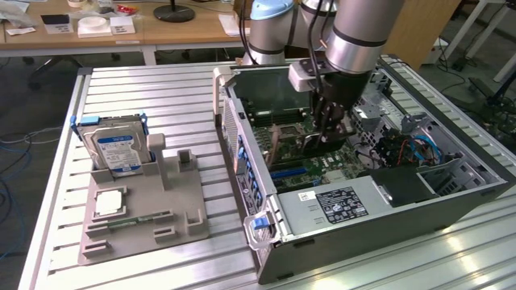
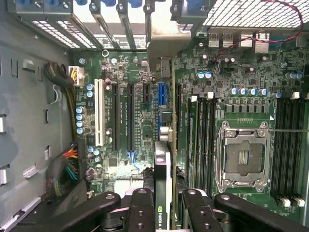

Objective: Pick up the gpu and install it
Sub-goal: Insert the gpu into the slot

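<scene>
My gripper (image 1: 327, 134) reaches down into the open computer case (image 1: 387, 208), over the motherboard (image 1: 322, 166). In the wrist view the gpu (image 2: 163, 162) appears edge-on, a thin dark card with a green label near my fingers (image 2: 143, 205). Its pale metal bracket (image 2: 164, 41) points toward the case's rear slot openings. My gripper (image 2: 166, 195) is shut on the card, one finger on each face. The card hangs upright just above the board, by the blue slot (image 2: 161, 94) and beside the long black slots (image 2: 130, 116). In the exterior view the gpu (image 1: 292, 148) is partly hidden behind the gripper.
Close to the card are the memory slots (image 2: 203, 140) and the processor socket (image 2: 244, 154). Cable bundles (image 2: 67, 169) lie along the case wall. Outside the case, a grey fixture (image 1: 137, 211) holds a hard drive (image 1: 117, 148) and a memory stick (image 1: 137, 220).
</scene>
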You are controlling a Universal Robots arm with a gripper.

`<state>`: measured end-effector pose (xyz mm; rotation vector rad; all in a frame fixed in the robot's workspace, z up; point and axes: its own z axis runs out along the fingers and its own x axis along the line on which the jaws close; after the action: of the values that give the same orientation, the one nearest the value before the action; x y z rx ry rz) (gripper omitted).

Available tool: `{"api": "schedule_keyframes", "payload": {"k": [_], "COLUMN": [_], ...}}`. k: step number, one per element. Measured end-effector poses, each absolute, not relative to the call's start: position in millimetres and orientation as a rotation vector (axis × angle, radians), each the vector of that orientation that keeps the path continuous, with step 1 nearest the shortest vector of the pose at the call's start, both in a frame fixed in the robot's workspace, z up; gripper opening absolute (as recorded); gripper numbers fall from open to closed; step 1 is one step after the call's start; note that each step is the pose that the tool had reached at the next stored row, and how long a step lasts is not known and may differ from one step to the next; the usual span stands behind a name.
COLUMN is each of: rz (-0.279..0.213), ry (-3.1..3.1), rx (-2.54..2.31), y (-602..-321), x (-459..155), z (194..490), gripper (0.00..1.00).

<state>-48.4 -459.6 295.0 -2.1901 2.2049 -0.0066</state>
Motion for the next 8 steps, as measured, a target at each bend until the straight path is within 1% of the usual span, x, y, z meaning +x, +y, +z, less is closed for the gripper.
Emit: {"api": "schedule_keyframes", "payload": {"k": [8], "rz": [-0.007], "ry": [2.211], "rx": [-2.184], "y": [-459.6], "x": [-53.7], "z": [294.7], "gripper": [0.27]}}
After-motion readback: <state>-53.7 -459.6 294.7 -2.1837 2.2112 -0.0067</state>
